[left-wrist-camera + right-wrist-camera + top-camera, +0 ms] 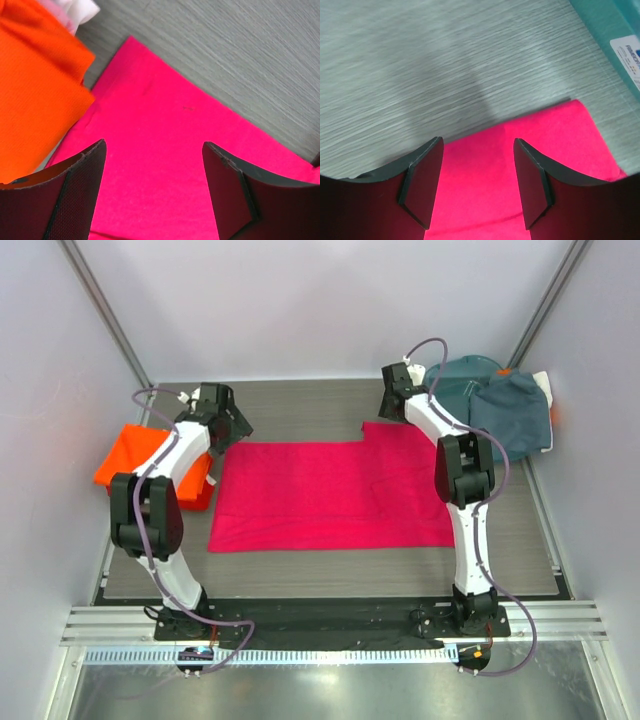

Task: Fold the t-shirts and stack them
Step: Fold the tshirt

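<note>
A magenta-pink t-shirt (330,495) lies flat on the grey table, partly folded into a wide rectangle. My left gripper (232,428) hovers open over its far left corner (150,150), nothing between the fingers. My right gripper (392,405) hovers open over its far right corner (480,170), also empty. A folded bright orange t-shirt (135,460) lies at the left edge, beside the pink one (35,100). Grey-blue t-shirts (510,410) are heaped in the teal basket (470,368) at the far right.
The teal basket wall (607,30) with a white label is close to the right gripper's right side. A bit of white cloth (75,10) shows behind the orange shirt. Grey walls close in the table on three sides.
</note>
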{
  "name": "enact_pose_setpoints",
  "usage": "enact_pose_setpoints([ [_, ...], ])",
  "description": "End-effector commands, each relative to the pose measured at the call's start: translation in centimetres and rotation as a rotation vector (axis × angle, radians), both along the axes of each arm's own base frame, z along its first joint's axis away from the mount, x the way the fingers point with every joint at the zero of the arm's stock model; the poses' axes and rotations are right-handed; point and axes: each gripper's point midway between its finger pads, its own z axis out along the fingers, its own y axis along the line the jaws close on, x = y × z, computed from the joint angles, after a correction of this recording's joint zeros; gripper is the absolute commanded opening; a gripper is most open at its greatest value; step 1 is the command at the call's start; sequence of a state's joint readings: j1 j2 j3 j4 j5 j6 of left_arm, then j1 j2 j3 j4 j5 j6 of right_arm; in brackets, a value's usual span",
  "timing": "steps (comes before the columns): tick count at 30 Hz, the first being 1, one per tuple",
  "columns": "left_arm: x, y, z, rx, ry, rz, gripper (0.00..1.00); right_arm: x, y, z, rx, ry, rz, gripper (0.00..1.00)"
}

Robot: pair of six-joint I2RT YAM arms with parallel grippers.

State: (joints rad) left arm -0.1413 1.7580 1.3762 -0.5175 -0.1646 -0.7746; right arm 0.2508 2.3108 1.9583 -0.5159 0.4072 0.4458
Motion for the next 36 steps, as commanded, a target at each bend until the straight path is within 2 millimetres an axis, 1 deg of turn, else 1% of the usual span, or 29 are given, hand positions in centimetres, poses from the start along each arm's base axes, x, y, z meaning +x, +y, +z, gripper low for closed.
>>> enact_pose_setpoints([
  [1,2.5,0.2,3.4,0.03,-0.073,-0.039,0.79,1.5,-1.9,2.0,-0.101,-0.045,-0.033,0.64],
  [2,2.6,0.4,3.8,0.044,-0.062,-0.048,0.8,1.6,-2.1,1.4,-0.105,-0.033,-0.03,0.64],
  [3,2.8,0.4,3.2,0.058,-0.039,-0.059,0.8,1.5,-2.4,0.8,-0.108,-0.02,-0.033,0.64],
  [4,3.1,0.6,3.3,0.08,-0.032,-0.07,0.8,1.4,-2.7,-0.1,-0.118,-0.001,-0.039,0.64],
  [5,3.8,0.5,4.0,0.084,-0.044,-0.079,0.8,1.2,-2.9,-0.7,-0.117,0.012,-0.037,0.64],
  [6,4.1,0.4,3.7,0.087,-0.037,-0.091,0.8,1.2,-3.2,-1.1,-0.116,0.021,-0.039,0.64],
  [7,4.5,0.2,2.6,0.085,-0.014,-0.103,0.8,1.0,-3.5,-1.5,-0.118,0.03,-0.043,0.64],
  [8,4.9,0.0,2.7,0.08,-0.012,-0.112,0.8,0.9,-3.5,-1.7,-0.116,0.037,-0.044,0.64],
  [9,5.0,-0.2,2.3,0.075,0.001,-0.121,0.79,0.5,-3.5,-2.4,-0.116,0.053,-0.04,0.63],
  [10,5.1,-0.5,0.9,0.067,0.035,-0.134,0.79,0.3,-3.7,-2.6,-0.116,0.059,-0.043,0.63],
  [11,5.0,-0.5,0.3,0.062,0.051,-0.136,0.79,0.2,-3.9,-2.7,-0.114,0.064,-0.047,0.63],
  [12,4.9,-0.6,-0.5,0.057,0.063,-0.139,0.78,-0.2,-4.1,-3.2,-0.115,0.076,-0.05,0.59],
  [13,4.9,-0.6,-1.5,0.05,0.079,-0.135,0.78,-0.2,-4.1,-3.2,-0.113,0.076,-0.051,0.57],
  [14,5.0,-1.4,-1.9,-0.012,0.084,-0.133,0.77,-0.3,-4.1,-3.2,-0.109,0.077,-0.048,0.51],
  [15,5.1,-1.7,-2.1,-0.047,0.084,-0.14,0.76,-0.2,-4.2,-3.2,-0.106,0.075,-0.05,0.48],
  [17,5.4,-1.6,-2.7,-0.067,0.088,-0.133,0.73,-0.1,-4.4,-3.1,-0.099,0.07,-0.051,0.41],
  [19,5.5,-1.0,-2.9,-0.059,0.089,-0.122,0.73,0.1,-4.5,-3.1,-0.096,0.065,-0.054,0.37],
  [20,5.7,-0.6,-3.0,-0.049,0.082,-0.114,0.72,0.1,-4.6,-3.0,-0.093,0.065,-0.057,0.33],
  [21,5.7,0.2,-3.3,-0.035,0.086,-0.094,0.71,0.0,-4.5,-3.0,-0.087,0.065,-0.056,0.26],
  [22,5.5,0.5,-3.6,-0.035,0.09,-0.087,0.7,0.0,-4.4,-3.0,-0.083,0.06,-0.055,0.22],
  [23,5.7,0.7,-3.7,-0.036,0.082,-0.081,0.67,0.0,-4.5,-2.9,-0.081,0.06,-0.057,0.13],
  [24,5.7,0.9,-4.0,-0.031,0.087,-0.08,0.66,-0.1,-4.3,-2.9,-0.075,0.06,-0.053,0.1],
  [26,5.8,1.4,-4.2,-0.008,0.088,-0.075,0.65,-0.3,-4.3,-2.9,-0.071,0.061,-0.055,0.01],
  [27,5.8,1.6,-4.4,0.004,0.093,-0.073,0.65,-0.4,-4.3,-2.9,-0.067,0.059,-0.055,0.01],
  [28,5.9,2.2,-4.6,0.037,0.096,-0.06,0.65,-0.3,-4.1,-2.5,-0.058,0.048,-0.051,0.01],
  [30,6.0,2.7,-4.8,0.059,0.099,-0.052,0.65,-0.7,-4.1,-2.6,-0.051,0.05,-0.048,0.01],
  [31,6.1,3.2,-5.1,0.081,0.107,-0.042,0.63,-0.8,-3.9,-2.5,-0.043,0.042,-0.043,0.01],
  [36,5.8,3.9,-6.0,0.121,0.123,-0.024,0.61,-1.2,-3.9,-2.4,-0.042,0.039,-0.029,0.01],
])
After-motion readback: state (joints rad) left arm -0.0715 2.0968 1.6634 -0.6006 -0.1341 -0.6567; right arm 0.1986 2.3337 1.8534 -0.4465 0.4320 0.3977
